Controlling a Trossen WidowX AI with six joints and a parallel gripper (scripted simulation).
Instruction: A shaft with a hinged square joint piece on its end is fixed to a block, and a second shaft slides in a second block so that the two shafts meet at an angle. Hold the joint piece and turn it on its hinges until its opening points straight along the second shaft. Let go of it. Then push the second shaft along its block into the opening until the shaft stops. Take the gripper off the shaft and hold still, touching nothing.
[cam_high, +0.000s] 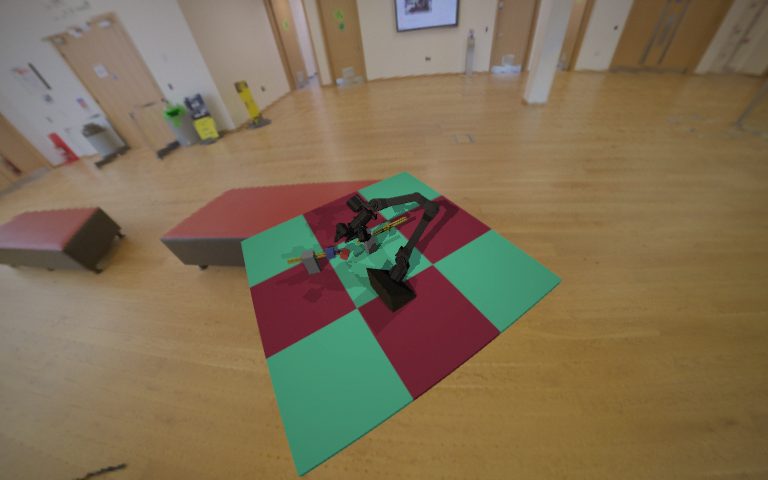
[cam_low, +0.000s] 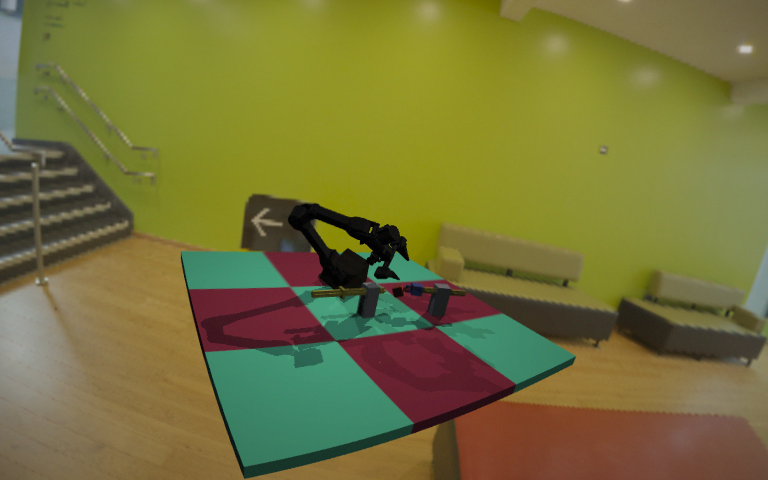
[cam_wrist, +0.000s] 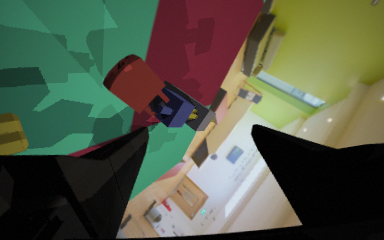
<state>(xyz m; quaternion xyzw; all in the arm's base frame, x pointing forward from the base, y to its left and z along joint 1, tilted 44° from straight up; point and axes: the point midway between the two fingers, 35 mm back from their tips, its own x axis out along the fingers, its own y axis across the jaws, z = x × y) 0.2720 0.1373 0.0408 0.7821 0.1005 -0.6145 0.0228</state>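
Note:
The red joint piece is hinged to a blue part on the first yellow shaft, held by a grey block. In the wrist view its free end faces upper left; its opening is hardly visible. The second yellow shaft passes through the other grey block; its end is apart from the red piece. My gripper is open and empty, above the joint piece and not touching it.
The arm's base stands on the green and dark red checkered table top, beside the two blocks. The blocks and shafts stand in a row in front of it. A red bench is beyond the table's edge.

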